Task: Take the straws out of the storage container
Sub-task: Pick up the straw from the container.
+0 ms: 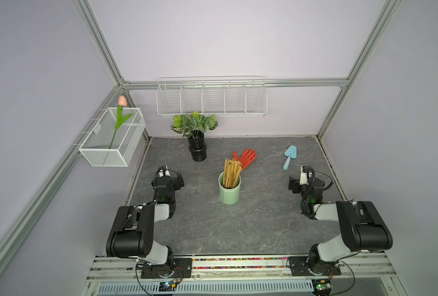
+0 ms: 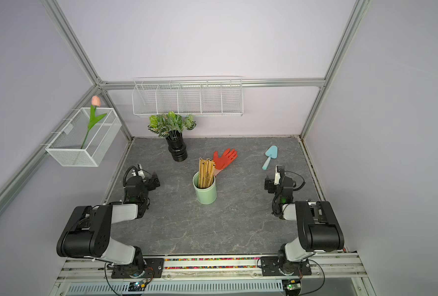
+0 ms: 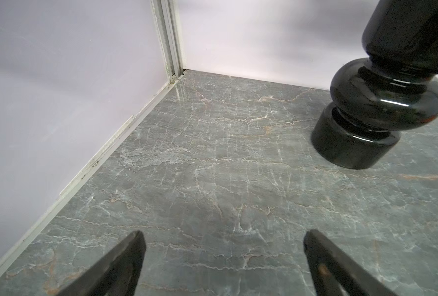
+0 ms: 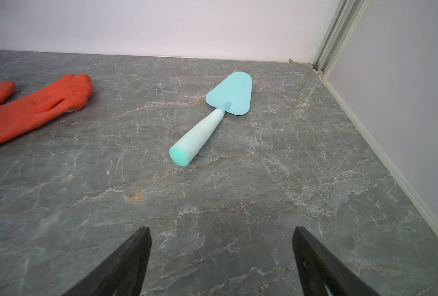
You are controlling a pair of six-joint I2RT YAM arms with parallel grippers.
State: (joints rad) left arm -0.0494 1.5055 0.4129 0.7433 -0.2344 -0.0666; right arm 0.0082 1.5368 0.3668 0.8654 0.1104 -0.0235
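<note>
At the centre of the worktop [image 1: 212,230], the storage container [image 1: 229,195] holds all the straws [image 1: 231,171] upright; none is out. Your left hand [image 3: 223,232], nine o'clock, and right hand [image 4: 221,228], three o'clock, stand released, empty.

Resting on the grey veined tabletop [image 1: 212,225]: mint-green storage container [image 1: 229,194] upright near the middle, orange glove [image 1: 247,157] flat just behind it, black vase [image 1: 198,151] upright toward the back left, blue trowel [image 1: 289,156] flat toward the back right.
</note>
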